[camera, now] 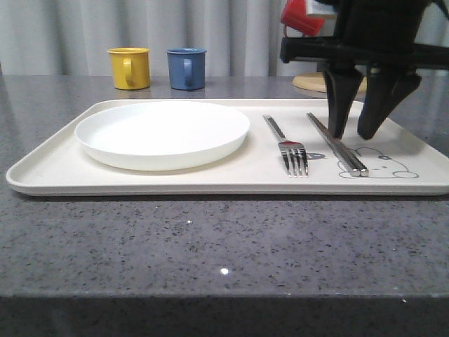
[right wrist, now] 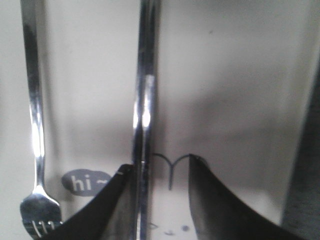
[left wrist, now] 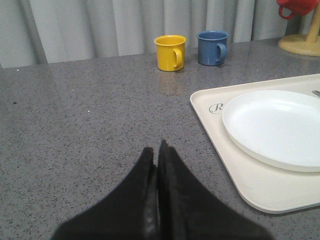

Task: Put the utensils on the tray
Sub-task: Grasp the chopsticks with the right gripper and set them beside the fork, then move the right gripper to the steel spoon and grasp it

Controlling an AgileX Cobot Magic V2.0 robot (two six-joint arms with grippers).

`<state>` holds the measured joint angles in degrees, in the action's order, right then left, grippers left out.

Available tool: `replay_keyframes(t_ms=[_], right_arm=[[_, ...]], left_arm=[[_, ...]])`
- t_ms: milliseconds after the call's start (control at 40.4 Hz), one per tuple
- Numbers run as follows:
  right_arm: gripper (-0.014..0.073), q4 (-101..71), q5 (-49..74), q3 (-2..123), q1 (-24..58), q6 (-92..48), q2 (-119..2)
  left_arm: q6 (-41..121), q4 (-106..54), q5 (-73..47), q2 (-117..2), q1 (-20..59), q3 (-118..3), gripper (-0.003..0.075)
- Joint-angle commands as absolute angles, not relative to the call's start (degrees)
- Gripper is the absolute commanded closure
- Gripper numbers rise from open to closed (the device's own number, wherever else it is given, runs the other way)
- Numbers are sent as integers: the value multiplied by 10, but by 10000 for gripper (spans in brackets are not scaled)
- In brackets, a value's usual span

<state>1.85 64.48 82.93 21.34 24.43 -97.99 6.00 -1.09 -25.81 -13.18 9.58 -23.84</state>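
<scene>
The cream tray [camera: 56,168] lies on the grey table and holds a white plate [camera: 161,132], a silver fork [camera: 286,146] and a pair of metal chopsticks [camera: 337,144]. My right gripper [camera: 352,133] hangs open just above the tray's right part. In the right wrist view the right gripper [right wrist: 160,165] straddles the chopsticks [right wrist: 145,100], which lie flat close along the inner side of one finger, with the fork [right wrist: 34,125] beside them. My left gripper [left wrist: 156,147] is shut and empty over bare table, left of the tray [left wrist: 215,130] and plate [left wrist: 275,125].
A yellow mug [camera: 130,67] and a blue mug [camera: 186,68] stand behind the tray. A red mug [camera: 303,17] hangs on a wooden stand [camera: 312,83] at the back right. Bare table runs along the tray's front and left.
</scene>
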Motion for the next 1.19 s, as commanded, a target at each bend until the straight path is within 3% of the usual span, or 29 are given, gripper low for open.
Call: replay_keyframes(t_ms=[0, 148, 396, 594, 1163], right_arm=[[276, 81, 689, 875, 197, 212, -934], [267, 88, 766, 904, 138, 120, -931], [260, 88, 764, 880, 1, 70, -920], [260, 39, 696, 858, -94, 6, -927], [264, 16, 640, 858, -145, -31, -999]], left_arm=[[57, -13, -213, -136, 95, -252, 738], [57, -13, -213, -136, 95, -252, 738], [57, -13, -213, -136, 95, -252, 738], [57, -13, -213, -136, 95, -252, 738], [57, -13, -213, -136, 95, -252, 738]])
